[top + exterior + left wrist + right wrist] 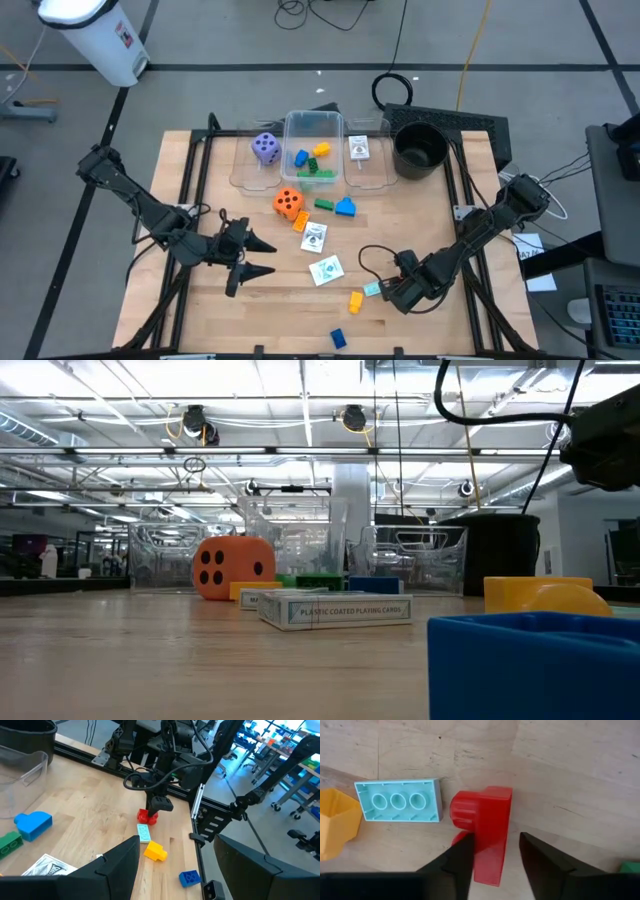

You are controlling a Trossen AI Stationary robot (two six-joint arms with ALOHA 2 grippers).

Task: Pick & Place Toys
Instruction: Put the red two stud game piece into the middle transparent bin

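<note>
right gripper (pixel 492 855): it's hanging low over the worktop near the front right corner, fingers straddling a red block (pixel 487 832). They're sitting right at its sides, but honestly I cannot tell if they're already pinching it or just framing it.
red block: it's lying flat on the wood, just beside a pale teal block (pixel 398 800) that's resting studs-down, with a yellow block (pixel 337 822) sitting just past that one.
left gripper (pixel 258 257): it's hovering over the front left part of the worktop, fingers spread apart and gripping nothing.
blue block (pixel 338 339): it's sitting alone close to the front edge.
middle of the worktop: an orange die (pixel 288 204), a green block (pixel 324 205), a blue rounded piece (pixel 345 208) and a couple of white card packs (pixel 313 238) are lying scattered here.
clear tub (pixel 313 125): it's sitting toward the back edge, holding a few blue, green and yellow blocks.
purple die (pixel 265 148): it's resting just beside the tub on a clear lid.
black pot (pixel 419 148): it's standing near the back right corner.
</note>
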